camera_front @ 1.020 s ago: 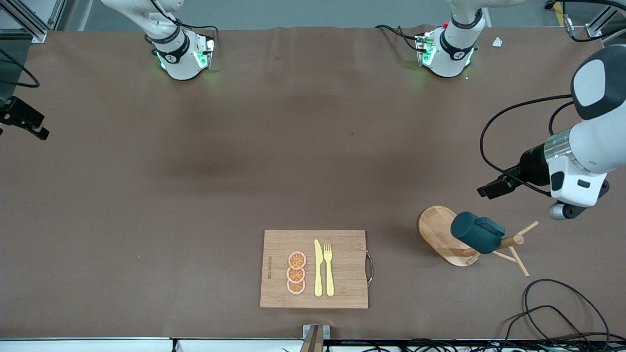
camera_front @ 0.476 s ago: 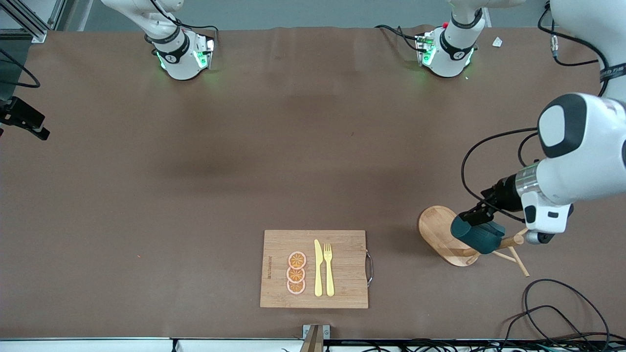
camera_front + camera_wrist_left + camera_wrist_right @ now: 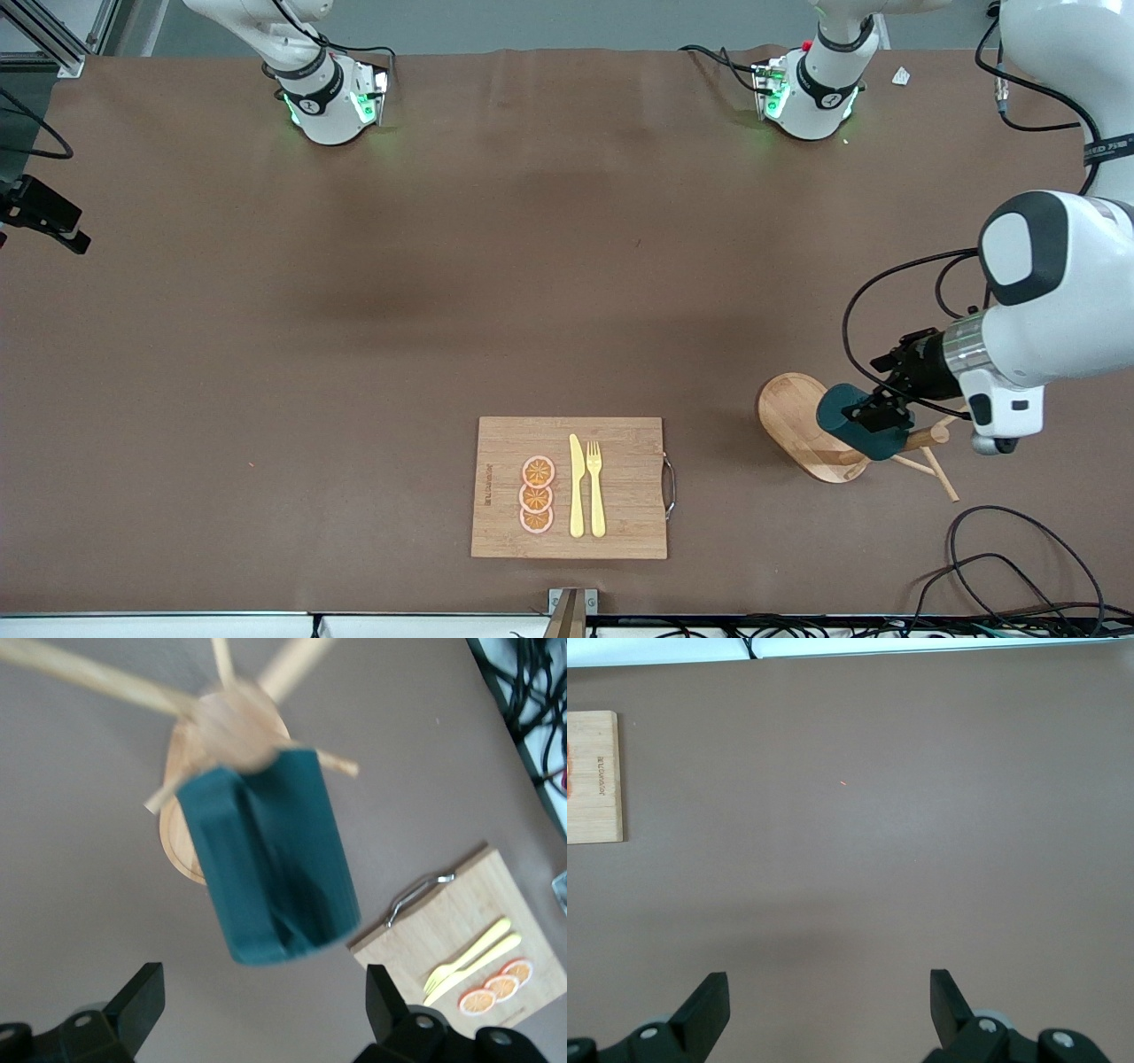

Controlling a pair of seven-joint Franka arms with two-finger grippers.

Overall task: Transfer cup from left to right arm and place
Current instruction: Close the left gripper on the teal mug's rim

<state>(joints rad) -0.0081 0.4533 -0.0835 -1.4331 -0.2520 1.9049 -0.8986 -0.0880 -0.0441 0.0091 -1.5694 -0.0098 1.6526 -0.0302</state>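
The dark teal cup [image 3: 852, 431] hangs tilted on a peg of the wooden peg stand [image 3: 796, 424], near the left arm's end of the table. My left gripper [image 3: 877, 390] is open right beside the cup, its fingers apart and empty. In the left wrist view the cup [image 3: 270, 868] fills the middle, just ahead of the open left gripper [image 3: 261, 992], with the stand's pegs [image 3: 235, 722] past it. My right gripper [image 3: 828, 997] is open and empty over bare brown table. It shows at the far left edge of the front view.
A wooden cutting board [image 3: 620, 478] with a yellow knife [image 3: 577, 487], a fork [image 3: 595, 489] and orange slices [image 3: 537, 494] lies near the table's front edge. Black cables [image 3: 1019, 558] lie at the corner near the stand.
My left arm has swung down and in toward the peg stand, bringing its open gripper from above the table up to the cup. The cup has not moved.
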